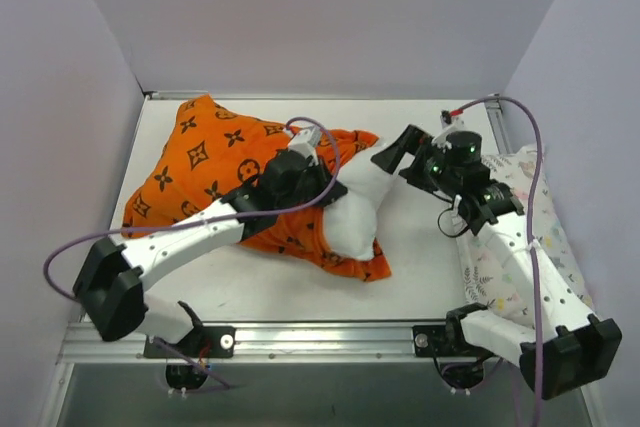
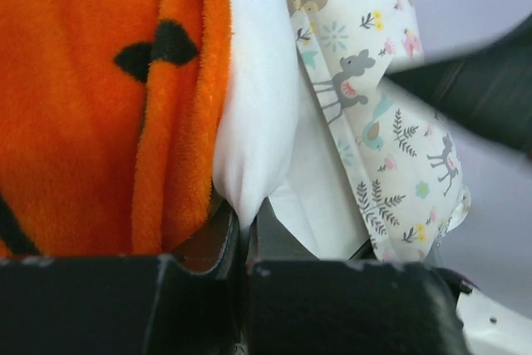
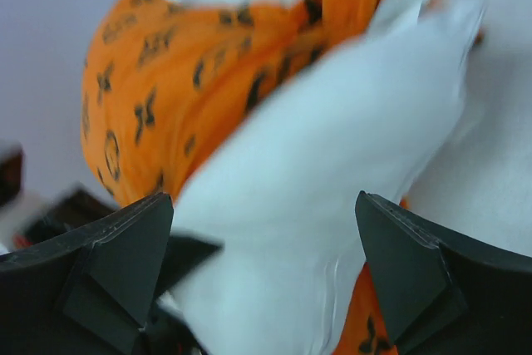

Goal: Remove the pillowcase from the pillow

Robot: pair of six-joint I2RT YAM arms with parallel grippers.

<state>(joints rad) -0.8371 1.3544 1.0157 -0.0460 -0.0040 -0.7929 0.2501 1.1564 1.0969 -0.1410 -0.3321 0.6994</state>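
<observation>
The orange pillowcase (image 1: 200, 167) with black motifs lies at the table's left centre. The white pillow (image 1: 355, 212) sticks out of its right-hand opening. My left gripper (image 1: 312, 152) sits on top at that opening. In the left wrist view it (image 2: 243, 230) is shut on a fold of the pillow's white fabric (image 2: 258, 106), with the pillowcase's orange hem (image 2: 166, 122) right beside it. My right gripper (image 1: 400, 152) is open just right of the pillow's exposed end. In the right wrist view its jaws (image 3: 266, 263) are wide apart and face the pillow (image 3: 316, 189) and the pillowcase (image 3: 166, 72), touching neither.
A smaller pillow with a pastel floral print (image 1: 520, 237) lies along the right edge under my right arm, and it also shows in the left wrist view (image 2: 374, 122). Walls enclose the table at the back and on both sides.
</observation>
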